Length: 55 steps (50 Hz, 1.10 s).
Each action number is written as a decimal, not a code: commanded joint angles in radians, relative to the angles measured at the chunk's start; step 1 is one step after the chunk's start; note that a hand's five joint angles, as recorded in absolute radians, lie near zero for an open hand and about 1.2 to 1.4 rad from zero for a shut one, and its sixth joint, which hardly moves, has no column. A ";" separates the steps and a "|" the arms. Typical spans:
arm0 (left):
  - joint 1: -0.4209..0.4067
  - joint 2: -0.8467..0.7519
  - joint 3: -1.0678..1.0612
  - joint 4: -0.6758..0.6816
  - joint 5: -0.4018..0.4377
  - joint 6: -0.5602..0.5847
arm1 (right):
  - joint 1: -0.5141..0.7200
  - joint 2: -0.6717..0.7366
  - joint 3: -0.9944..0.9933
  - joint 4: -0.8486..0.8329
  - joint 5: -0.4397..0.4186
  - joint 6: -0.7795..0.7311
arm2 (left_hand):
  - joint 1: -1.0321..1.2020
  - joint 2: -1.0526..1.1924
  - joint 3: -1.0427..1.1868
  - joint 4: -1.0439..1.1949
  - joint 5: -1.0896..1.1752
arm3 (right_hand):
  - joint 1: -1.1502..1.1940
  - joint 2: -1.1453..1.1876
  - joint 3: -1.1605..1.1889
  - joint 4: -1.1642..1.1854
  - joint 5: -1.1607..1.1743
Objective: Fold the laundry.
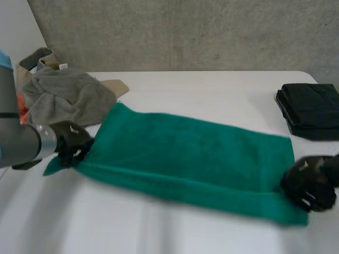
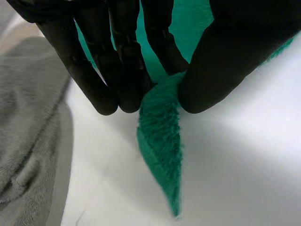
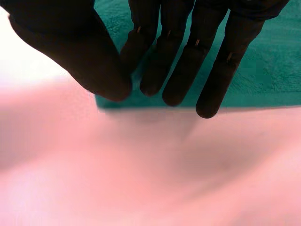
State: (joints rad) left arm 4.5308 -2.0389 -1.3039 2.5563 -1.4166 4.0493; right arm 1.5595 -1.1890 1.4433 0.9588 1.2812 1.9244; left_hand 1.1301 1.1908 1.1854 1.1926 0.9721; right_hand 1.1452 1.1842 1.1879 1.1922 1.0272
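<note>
Towel [image 1: 190,151]: solid teal-green, no print, fuzzy nap. Table [image 1: 212,90]: plain white. Cloth pile [image 1: 66,95] at far L: mid grey, no pattern. Tan piece [image 1: 115,86] next to it: light beige-brown, plain. Small tag [image 1: 63,66] on top of the pile: white. Patch [image 1: 22,108] by the L arm [image 1: 16,143]: orange. Arm itself grey w/ light-blue cap [image 1: 4,58]. Folded cloth [image 1: 311,110] at far R: plain black. L hand [image 1: 71,142] & R hand [image 1: 307,182]: black all over. Wall [image 1: 185,32]: grey, speckled.
</note>
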 commanded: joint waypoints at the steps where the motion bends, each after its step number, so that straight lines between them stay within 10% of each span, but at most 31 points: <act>1: -0.064 -0.059 0.011 0.033 -0.041 0.100 | 0.045 0.045 -0.073 -0.133 0.024 0.059 | 0.266 0.205 0.211 0.204 0.250 | 0.251 0.212 0.208 0.204 0.195; 12: -0.160 -0.161 0.635 0.282 -0.131 -0.111 | 0.180 0.094 -0.532 -0.537 0.141 0.455 | 0.266 0.205 0.211 0.204 0.250 | 0.251 0.212 0.208 0.204 0.195; 15: -0.177 -0.173 0.709 0.283 -0.140 -0.193 | 0.211 0.088 -0.541 -0.546 0.222 0.519 | 0.266 0.205 0.211 0.204 0.250 | -0.345 -0.384 -0.387 -0.392 -0.401; 21: -0.188 -0.144 0.593 0.242 -0.140 -0.191 | 0.281 0.028 -0.340 -0.427 0.326 0.657 | 0.266 0.205 0.211 0.204 0.250 | -0.580 -0.619 -0.623 -0.627 -0.637; 32: -0.157 -0.161 0.503 0.368 -0.111 -0.159 | 0.508 -0.080 0.118 -0.578 0.221 1.013 | 0.266 0.205 0.211 0.204 0.250 | -0.589 -0.628 -0.632 -0.636 -0.646; 55: -0.154 -0.133 0.446 0.345 -0.119 -0.216 | 0.587 0.031 0.313 -1.261 0.480 0.878 | 0.266 0.205 0.211 0.204 0.250 | -0.651 -0.690 -0.693 -0.698 -0.707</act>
State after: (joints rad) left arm 4.3747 -2.1710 -0.8408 2.9001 -1.5368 3.8340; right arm 2.1603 -1.1617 1.7591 -0.2270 1.7517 2.7745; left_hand 1.1301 1.1909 1.1854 1.1933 0.9721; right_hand 0.4688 0.4619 0.4712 0.4607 0.2637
